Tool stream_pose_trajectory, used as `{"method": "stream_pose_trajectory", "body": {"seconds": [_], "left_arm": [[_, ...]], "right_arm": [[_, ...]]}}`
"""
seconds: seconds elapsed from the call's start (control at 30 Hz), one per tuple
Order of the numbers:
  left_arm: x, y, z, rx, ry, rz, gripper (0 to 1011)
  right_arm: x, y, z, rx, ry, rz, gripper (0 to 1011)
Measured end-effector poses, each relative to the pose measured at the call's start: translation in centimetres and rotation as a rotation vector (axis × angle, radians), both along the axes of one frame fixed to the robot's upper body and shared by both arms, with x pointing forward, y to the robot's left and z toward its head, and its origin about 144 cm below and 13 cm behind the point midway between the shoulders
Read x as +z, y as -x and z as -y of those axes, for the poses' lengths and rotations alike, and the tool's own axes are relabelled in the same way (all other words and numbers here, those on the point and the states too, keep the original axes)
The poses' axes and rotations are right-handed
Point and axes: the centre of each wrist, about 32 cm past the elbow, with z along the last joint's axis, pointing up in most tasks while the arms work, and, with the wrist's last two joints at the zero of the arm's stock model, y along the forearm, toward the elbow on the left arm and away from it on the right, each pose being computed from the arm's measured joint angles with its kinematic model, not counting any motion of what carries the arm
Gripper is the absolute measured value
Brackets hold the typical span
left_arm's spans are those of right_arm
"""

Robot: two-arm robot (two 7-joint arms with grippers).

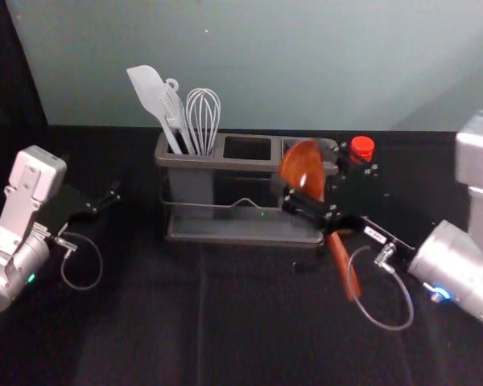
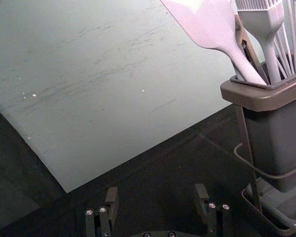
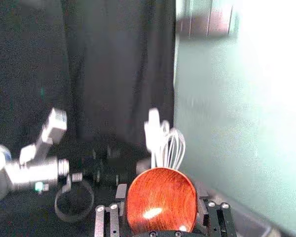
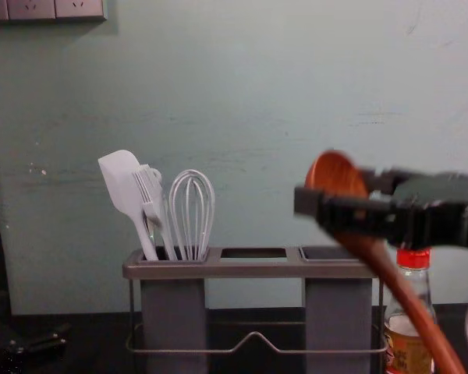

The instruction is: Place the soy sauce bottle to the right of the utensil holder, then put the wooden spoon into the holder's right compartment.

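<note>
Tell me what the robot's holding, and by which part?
The wooden spoon: the right gripper holds it by the bowl end, near where the handle starts.

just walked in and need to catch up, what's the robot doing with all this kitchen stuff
The right gripper is holding the wooden spoon near its bowl, handle slanting down, by the right end of the utensil holder. The spoon isn't in the right compartment yet. The soy sauce bottle stands to the right of the holder, and white utensils are in the left compartment. The left gripper is open, off to the holder's left.
</note>
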Motion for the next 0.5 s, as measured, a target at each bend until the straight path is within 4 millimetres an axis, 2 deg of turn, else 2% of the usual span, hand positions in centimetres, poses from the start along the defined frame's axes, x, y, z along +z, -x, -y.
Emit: {"method": "stream_pose_trajectory", "body": {"seconds": [0.3, 0.5], "left_arm": [[0.0, 0.0, 0.0, 0.0, 0.0, 0.0, 1005], [0.0, 0.0, 0.0, 0.0, 0.0, 0.0, 1005]], "right_arm": [[-2.0, 0.6, 0.7, 0.015, -0.192, 0.239, 837], [-2.7, 0.5, 1.1, 0.018, -0.263, 0.305, 837]]}}
